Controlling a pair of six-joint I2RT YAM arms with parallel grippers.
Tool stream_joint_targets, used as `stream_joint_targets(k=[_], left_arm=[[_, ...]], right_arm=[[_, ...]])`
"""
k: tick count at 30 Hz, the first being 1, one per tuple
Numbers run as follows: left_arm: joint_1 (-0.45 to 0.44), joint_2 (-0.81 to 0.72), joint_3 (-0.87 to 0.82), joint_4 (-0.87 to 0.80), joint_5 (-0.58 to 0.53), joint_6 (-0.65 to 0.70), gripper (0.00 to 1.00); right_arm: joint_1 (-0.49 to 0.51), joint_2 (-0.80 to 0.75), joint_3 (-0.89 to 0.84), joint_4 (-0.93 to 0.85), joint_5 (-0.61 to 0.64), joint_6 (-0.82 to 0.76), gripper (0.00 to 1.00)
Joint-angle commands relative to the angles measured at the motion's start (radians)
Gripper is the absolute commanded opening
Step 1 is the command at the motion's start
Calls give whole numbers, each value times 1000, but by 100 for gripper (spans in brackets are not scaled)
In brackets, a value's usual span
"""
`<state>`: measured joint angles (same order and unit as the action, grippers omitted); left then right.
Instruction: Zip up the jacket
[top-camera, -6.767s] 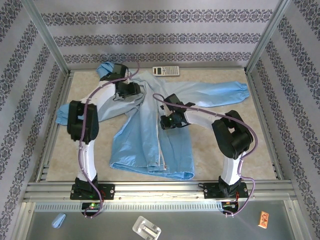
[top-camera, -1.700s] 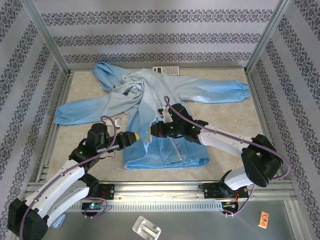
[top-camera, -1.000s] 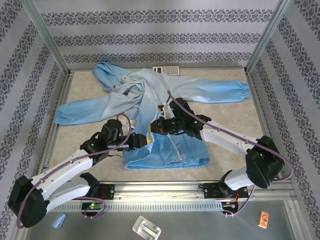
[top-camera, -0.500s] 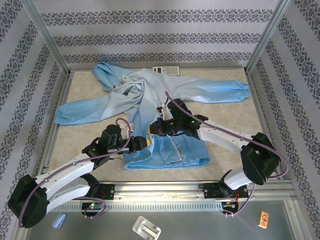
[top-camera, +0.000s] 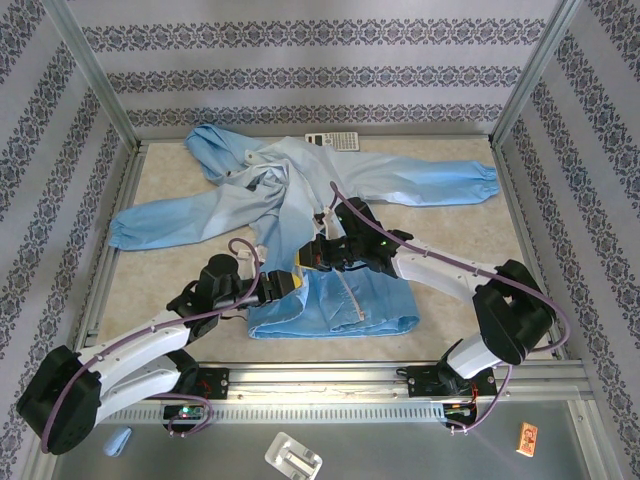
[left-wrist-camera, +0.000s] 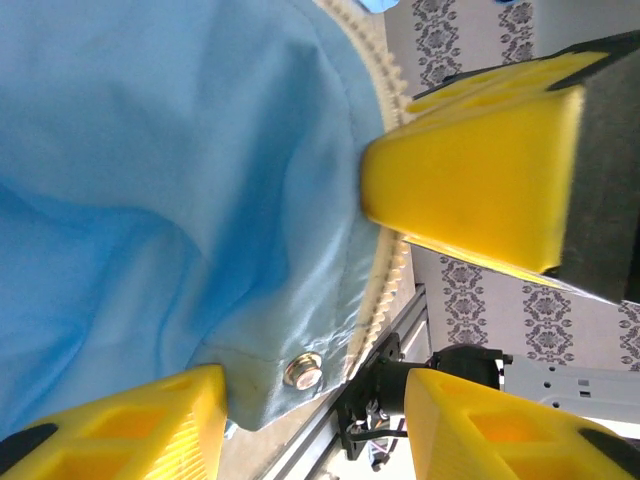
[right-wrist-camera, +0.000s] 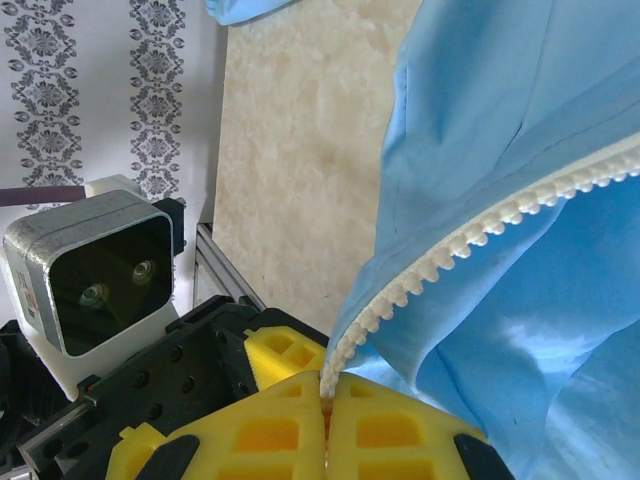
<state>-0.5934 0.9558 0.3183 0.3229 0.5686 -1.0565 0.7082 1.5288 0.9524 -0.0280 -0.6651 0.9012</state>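
From above, the large light-blue thin-fabric hooded jacket (top-camera: 385, 300) lies spread over the beige stone-patterned table (top-camera: 170, 270). Its hood is toward the far left corner, one sleeve reaches for the left edge and the other for the right edge, and its hem lies parallel to the near edge. A small grey calculator (top-camera: 332, 142) sits at the far edge, just beside the collar. The left gripper (top-camera: 287, 283) and the right gripper (top-camera: 304, 259) meet tip to tip at the left side of the jacket's lower front, near the hem. In the left wrist view, the left gripper (left-wrist-camera: 315, 388) has its yellow fingers (left-wrist-camera: 130, 425) spread wide. A corner of the jacket (left-wrist-camera: 150, 150) carrying a round metal snap (left-wrist-camera: 301, 371) hangs in the gap between them, and the fabric brushes the lower-left finger. The pale toothed zipper edge (left-wrist-camera: 384, 285) runs up past the right gripper's yellow tip (left-wrist-camera: 450, 190), which presses on it from the upper right. In the right wrist view, the right gripper (right-wrist-camera: 325, 388) has its fingers pressed together, pinching the end of the zipper edge (right-wrist-camera: 480, 235). The blue fabric (right-wrist-camera: 520, 330) drapes away to the right over the table (right-wrist-camera: 290, 150), and the left arm's grey camera box (right-wrist-camera: 95, 270) faces it from close by.
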Motion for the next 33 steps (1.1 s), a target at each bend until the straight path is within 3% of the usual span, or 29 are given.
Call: stream_joint_targets(k=[1, 33], left_arm=[[17, -5, -21, 116, 16, -38, 47], [49, 4, -79, 239, 77, -76, 0]], right_arm=[[-10, 15, -13, 42, -22, 19, 0], [-10, 23, -5, 45, -27, 10, 0]])
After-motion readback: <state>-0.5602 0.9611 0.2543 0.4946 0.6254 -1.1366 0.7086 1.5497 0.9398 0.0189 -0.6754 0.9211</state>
